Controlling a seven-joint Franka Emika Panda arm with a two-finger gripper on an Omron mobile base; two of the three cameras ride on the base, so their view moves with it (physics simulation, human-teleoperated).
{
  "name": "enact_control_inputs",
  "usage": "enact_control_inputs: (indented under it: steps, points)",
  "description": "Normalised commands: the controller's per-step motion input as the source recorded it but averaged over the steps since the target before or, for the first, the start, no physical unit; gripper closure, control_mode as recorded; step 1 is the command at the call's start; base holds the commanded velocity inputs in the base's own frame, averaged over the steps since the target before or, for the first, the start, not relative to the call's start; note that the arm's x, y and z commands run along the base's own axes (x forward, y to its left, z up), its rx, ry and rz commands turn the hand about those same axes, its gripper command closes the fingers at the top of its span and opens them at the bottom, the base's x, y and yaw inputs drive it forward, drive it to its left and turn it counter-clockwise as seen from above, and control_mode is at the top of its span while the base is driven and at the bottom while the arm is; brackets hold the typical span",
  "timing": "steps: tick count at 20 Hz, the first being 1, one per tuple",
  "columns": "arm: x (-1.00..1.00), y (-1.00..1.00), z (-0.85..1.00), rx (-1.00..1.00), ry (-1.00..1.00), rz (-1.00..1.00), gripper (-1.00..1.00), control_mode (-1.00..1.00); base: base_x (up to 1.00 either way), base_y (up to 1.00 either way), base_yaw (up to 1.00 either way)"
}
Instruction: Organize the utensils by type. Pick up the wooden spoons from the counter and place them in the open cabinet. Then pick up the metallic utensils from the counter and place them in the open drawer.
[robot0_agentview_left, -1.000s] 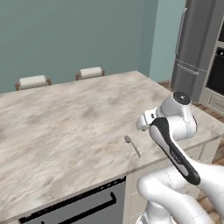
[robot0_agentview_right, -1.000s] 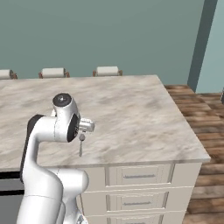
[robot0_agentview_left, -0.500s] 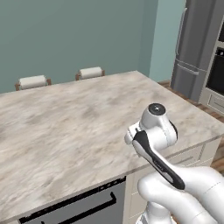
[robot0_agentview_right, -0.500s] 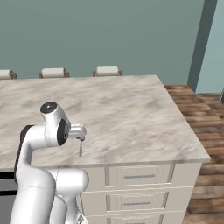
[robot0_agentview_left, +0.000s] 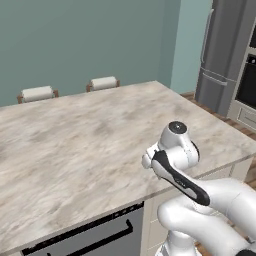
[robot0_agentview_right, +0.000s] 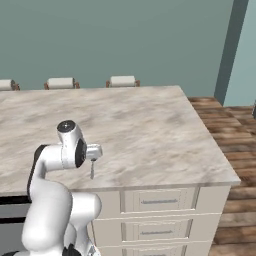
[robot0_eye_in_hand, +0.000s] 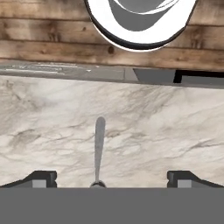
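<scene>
1. Gripper (robot0_eye_in_hand: 112, 177) spread wide, holding nothing; in the hand view, two dark fingertips (robot0_eye_in_hand: 40, 177) standing far apart at the bottom, bare marbled stone between them.
2. Centred in that gap: a slim grey metal spoon (robot0_eye_in_hand: 99, 150), lying flat on the counter (robot0_eye_in_hand: 166, 131), handle running up the picture, bowl end cut off at the bottom edge.
3. Pads apart from the spoon on both sides; no contact visible.
4. From the right base view, same spoon (robot0_agentview_right: 92, 171) near the counter's front edge, just below the hand; gripper (robot0_agentview_right: 95, 153) poised over it.
5. From the left base view, wrist and forearm in front of the working spot; gripper itself hidden there, spoon too.
6. Further out: counter (robot0_agentview_left: 75, 150) wide and beige-grey, chair backs (robot0_agentview_left: 102, 83) along its far side, drawer fronts (robot0_agentview_right: 160, 202) shut beneath the near corner in the right base view, a tall grey fridge (robot0_agentview_left: 225, 55) off to the side.
7. Wooden spoons, open cabinet and open drawer: none identifiable from these views, so progress on the wooden half cannot be judged.
8. Step in hand, as a judgement: approach to a pick of the metal utensil, before the grasp.
9. Next move calls for: descent until the pads bracket the thin handle, then closing across its width; the thin, flat handle leaves little to pinch, so a slip or scrape on stone seems the main risk.
</scene>
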Motion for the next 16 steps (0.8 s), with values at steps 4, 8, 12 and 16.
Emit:
enact_control_inputs:
  steps: [4,8,12,16]
  points:
    - [0.24,-0.01,-0.15,0.0,0.01,0.05,-1.0,-1.0,0.0,0.0,0.0]
    - [0.18,-0.02,-0.22,0.0,0.02,0.01,-1.0,-1.0,0.0,0.0,0.0]
    - [0.16,-0.04,-0.29,0.0,0.05,0.0,-1.0,-1.0,0.0,0.0,0.0]
    - [0.18,-0.01,-0.3,0.0,0.06,0.0,-1.0,-1.0,0.0,0.0,0.0]
